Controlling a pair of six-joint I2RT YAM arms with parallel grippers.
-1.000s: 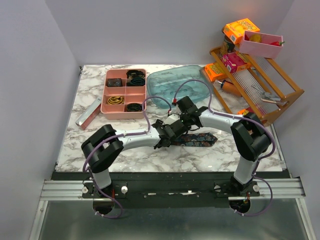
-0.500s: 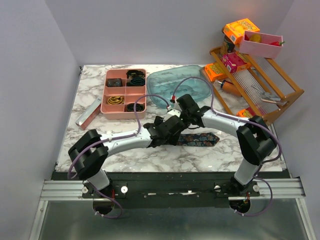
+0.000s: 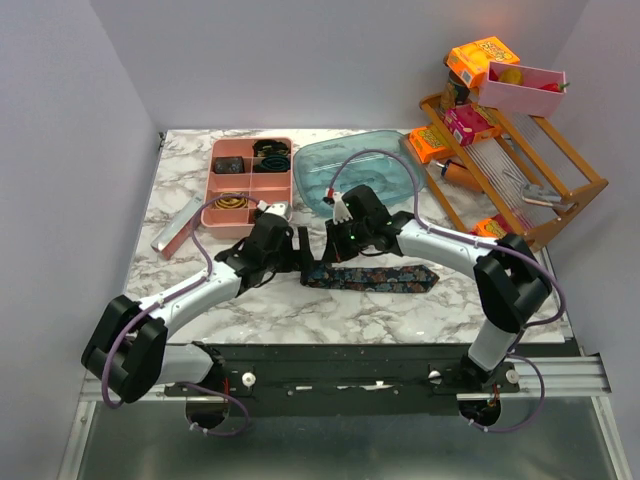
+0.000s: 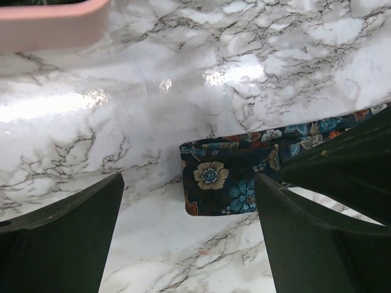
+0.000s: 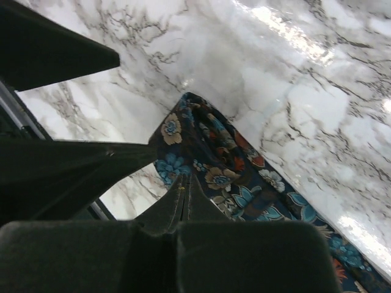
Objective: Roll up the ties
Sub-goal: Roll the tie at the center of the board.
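Observation:
One tie [image 3: 385,278], dark with a floral print, lies flat across the marble table in front of the arms, its narrow squared end to the left. My left gripper [image 3: 300,250] is open just left of that end. In the left wrist view the tie end [image 4: 223,183] lies flat between the spread fingers [image 4: 67,238], untouched. My right gripper [image 3: 335,245] is over the same end. In the right wrist view its fingers [image 5: 185,183] are shut together, tips above the tie [image 5: 232,165]; no fabric shows between them.
A pink compartment tray [image 3: 209,190] with rolled items stands at the back left; its rim shows in the left wrist view [image 4: 55,24]. A teal tray [image 3: 360,165] sits behind the grippers. A wooden rack [image 3: 560,190] with boxes is at the right, a pink bar [image 3: 178,228] at the left.
The left arm has swung left and stretched out, uncovering the tie's left end. The right gripper has shifted slightly left and back. The tie now reaches further left.

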